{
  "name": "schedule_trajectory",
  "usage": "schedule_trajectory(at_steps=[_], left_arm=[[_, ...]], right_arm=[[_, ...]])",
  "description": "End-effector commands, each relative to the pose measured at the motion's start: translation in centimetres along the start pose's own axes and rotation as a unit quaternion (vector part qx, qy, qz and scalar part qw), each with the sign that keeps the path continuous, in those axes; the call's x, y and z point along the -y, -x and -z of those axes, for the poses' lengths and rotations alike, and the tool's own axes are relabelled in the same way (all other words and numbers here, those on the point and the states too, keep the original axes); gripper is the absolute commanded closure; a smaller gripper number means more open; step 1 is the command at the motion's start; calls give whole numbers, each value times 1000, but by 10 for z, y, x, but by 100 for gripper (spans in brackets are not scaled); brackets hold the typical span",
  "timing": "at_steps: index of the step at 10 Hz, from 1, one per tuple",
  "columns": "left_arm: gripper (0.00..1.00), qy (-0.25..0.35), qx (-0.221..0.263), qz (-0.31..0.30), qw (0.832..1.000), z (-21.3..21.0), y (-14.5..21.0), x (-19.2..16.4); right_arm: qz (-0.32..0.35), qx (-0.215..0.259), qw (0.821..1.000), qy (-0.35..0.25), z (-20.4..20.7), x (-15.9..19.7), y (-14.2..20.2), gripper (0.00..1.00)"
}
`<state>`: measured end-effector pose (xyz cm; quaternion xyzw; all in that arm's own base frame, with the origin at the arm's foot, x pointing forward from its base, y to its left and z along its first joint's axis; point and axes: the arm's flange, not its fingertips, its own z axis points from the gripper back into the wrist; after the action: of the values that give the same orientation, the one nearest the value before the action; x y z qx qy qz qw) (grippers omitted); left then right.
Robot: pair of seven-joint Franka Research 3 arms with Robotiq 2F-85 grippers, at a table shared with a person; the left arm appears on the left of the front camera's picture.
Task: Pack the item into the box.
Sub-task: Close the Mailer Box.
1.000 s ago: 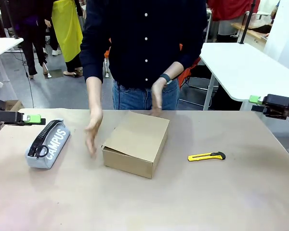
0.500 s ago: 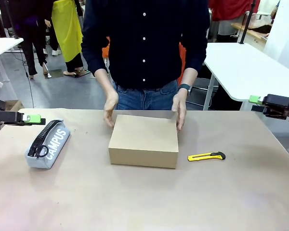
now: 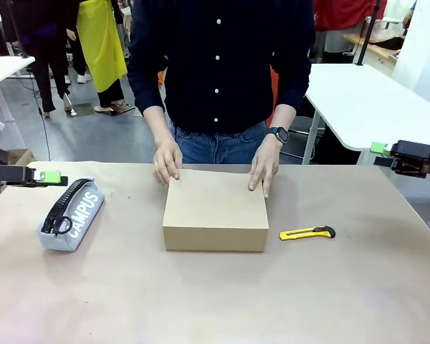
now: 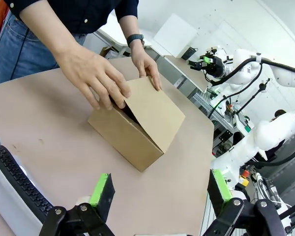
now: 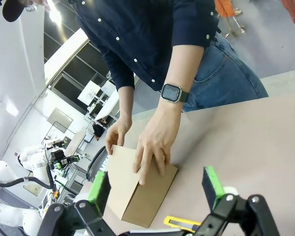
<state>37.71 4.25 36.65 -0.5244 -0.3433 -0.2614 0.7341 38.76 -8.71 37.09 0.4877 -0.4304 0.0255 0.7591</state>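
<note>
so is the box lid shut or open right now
Shut, or nearly. The box shows a flat top in the front view, with the person's hands pressing its far edge; the left wrist view suggests the flap is not fully down.

box [image 3: 215,208] mid-table, 2 hands [image 3: 168,162] on its far edge, pouch [image 3: 72,214] left, knife [image 3: 307,233] right

"CAMPUS" in white capital letters, running along the side of the grey fabric zip pouch [image 3: 72,214] with a black zipper, lying at the left of the table. No other readable print: plain brown cardboard box [image 3: 215,209] unmarked, yellow-and-black utility knife [image 3: 307,233] at the right without legible lettering, watch face too small to read.
</note>
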Motion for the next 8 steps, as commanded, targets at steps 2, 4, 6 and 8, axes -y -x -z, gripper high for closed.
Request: schedule_trajectory(at_steps=[2,4,6,8], left_arm=[[0,-3,-2,3,1000,0,-1,2],[0,-3,-2,3,1000,0,-1,2],[0,-3,-2,3,1000,0,-1,2],[0,-3,-2,3,1000,0,-1,2]], right_arm=[[-3,-1,1000,4,0,-2,-1,0],[-3,-1,1000,4,0,-2,-1,0],[-3,-1,1000,4,0,-2,-1,0],[-3,-1,1000,4,0,-2,-1,0]])
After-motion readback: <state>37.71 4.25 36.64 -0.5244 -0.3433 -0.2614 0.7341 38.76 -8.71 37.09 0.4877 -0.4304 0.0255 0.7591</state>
